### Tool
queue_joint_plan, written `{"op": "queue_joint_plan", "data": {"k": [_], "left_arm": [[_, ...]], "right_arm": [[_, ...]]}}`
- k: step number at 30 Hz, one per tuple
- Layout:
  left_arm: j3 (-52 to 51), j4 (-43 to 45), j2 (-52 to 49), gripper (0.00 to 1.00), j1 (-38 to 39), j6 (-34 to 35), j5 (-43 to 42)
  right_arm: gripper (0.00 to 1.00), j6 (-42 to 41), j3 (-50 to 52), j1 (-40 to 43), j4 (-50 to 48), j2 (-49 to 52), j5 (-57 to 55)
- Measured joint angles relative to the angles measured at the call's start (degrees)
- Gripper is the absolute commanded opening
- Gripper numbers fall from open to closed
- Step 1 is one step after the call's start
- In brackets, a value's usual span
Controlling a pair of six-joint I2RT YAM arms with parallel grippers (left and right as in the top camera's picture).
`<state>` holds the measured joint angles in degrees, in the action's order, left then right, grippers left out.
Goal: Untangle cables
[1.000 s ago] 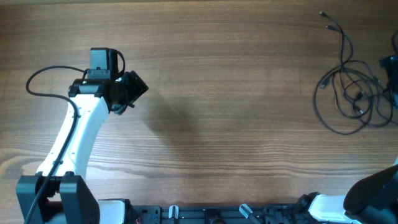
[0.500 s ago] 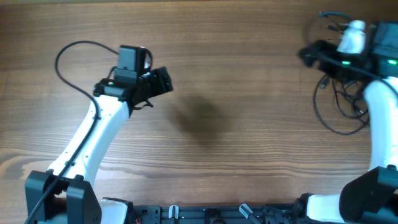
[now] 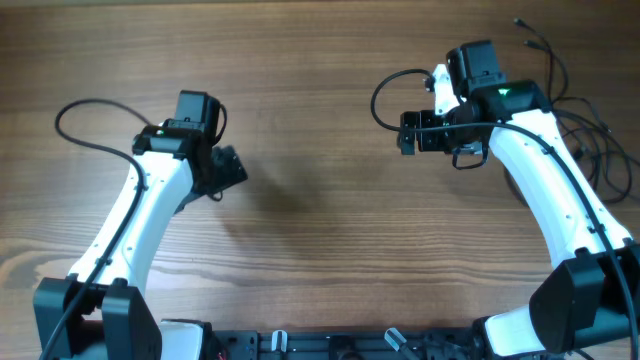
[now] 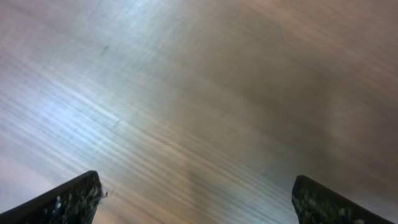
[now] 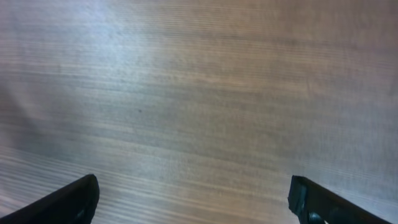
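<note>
A tangle of thin black cables point(image 3: 603, 150) lies at the table's far right, partly hidden under my right arm; one loose end with a plug point(image 3: 528, 36) reaches toward the back edge. My right gripper point(image 3: 414, 132) is open and empty, left of the tangle, over bare wood. My left gripper point(image 3: 226, 170) is open and empty on the left half, far from the cables. Both wrist views show only bare wood between wide-apart fingertips, for the left gripper point(image 4: 198, 199) and the right gripper point(image 5: 195, 198). No cable shows in either wrist view.
The wooden table point(image 3: 330, 230) spans the whole overhead view. The left arm's own black cable point(image 3: 75, 125) loops out to its left, and the right arm's cable point(image 3: 385, 90) loops out to the left over its gripper. The arm bases stand at the front edge.
My right arm has swung in from the far right and its gripper now sits left of the tangle. My left gripper moved right, then back left and nearer the front.
</note>
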<state>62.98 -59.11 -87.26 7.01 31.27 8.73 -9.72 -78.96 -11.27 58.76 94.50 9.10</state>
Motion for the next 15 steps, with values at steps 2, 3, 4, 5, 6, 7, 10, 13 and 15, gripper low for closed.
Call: {"op": "queue_joint_plan", "data": {"k": [2,3,4,5,6,7,10,13,15], "left_arm": [[0.0,-2.7,0.0,1.00,-1.1,1.2,0.0],[0.0,-3.1,0.0,1.00,-1.3,1.2,-0.1],[0.0,-3.6,0.4,1.00,-1.3,1.1,-0.2],[0.0,-3.6,1.1,1.00,-1.2,1.0,-0.3],[-0.2,-3.3,2.6,1.00,-0.9,0.7,-0.4],[-0.4,-2.7,4.8,1.00,-0.6,0.5,-0.5],[-4.5,2.0,17.5,1.00,-0.2,-1.9,-1.0],[-11.1,8.2,33.6,1.00,-0.2,-4.6,-3.3],[-13.7,10.0,43.9,1.00,-0.1,-5.2,-3.9]], "right_arm": [[1.00,-1.2,0.2,0.0,0.9,0.0,-0.2],[1.00,-1.2,1.0,0.0,0.6,-0.3,-0.2],[1.00,-1.2,2.3,0.0,0.6,-1.1,-0.4],[1.00,-1.2,3.3,0.0,0.3,-1.9,-0.4],[1.00,-1.2,5.2,0.0,-1.1,-3.7,-0.5],[1.00,-1.2,7.5,0.0,-2.5,-6.5,-0.6],[1.00,-1.1,16.4,0.0,-9.1,-21.0,-1.1],[1.00,-1.1,24.7,0.0,-13.0,-36.0,-3.4],[1.00,-1.7,27.9,0.0,-13.3,-44.5,-6.6]]}}
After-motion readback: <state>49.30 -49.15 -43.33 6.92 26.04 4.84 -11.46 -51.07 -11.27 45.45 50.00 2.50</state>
